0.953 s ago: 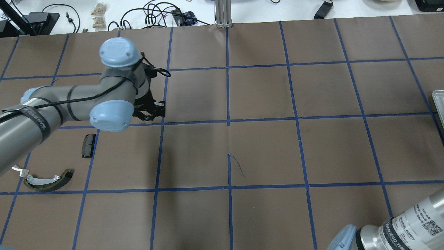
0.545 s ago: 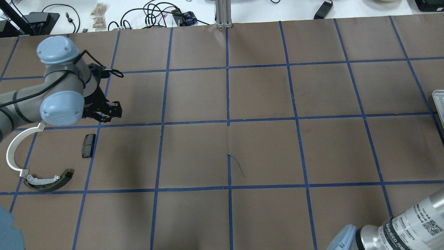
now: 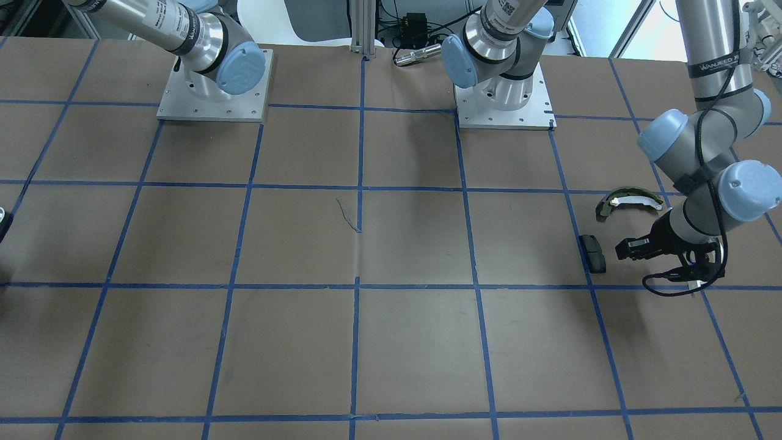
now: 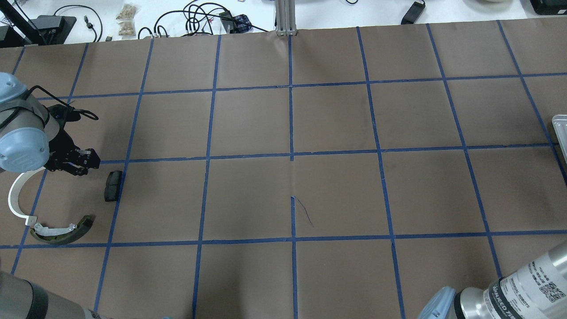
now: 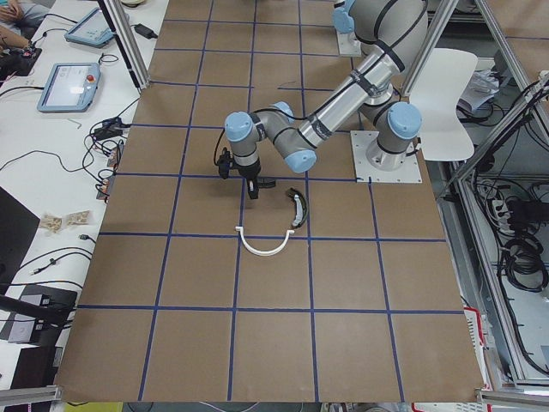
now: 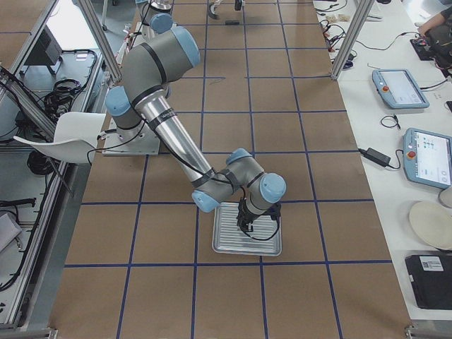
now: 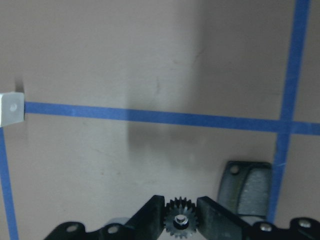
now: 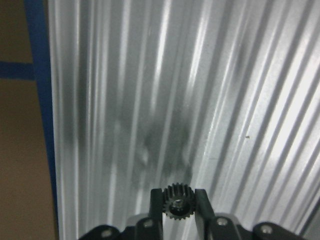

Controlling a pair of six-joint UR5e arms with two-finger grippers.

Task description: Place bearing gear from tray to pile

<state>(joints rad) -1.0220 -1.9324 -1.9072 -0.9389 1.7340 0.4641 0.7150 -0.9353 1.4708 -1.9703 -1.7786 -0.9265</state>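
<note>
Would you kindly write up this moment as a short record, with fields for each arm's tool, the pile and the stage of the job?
left tool: shut on the left gear, small, black and toothed, held close to the pad
right tool: shut on the right gear, same kind, over the ribbed metal tray
pile: white half-ring, olive curved shoe and black pad, lying on the table
stage: left gear not yet set down by the pile

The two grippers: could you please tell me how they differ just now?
The left gripper hangs over brown paper; the right gripper over the ribbed metal tray. The left has the black pad beside it; the right sees mostly tray. Each is shut on a small gear.
</note>
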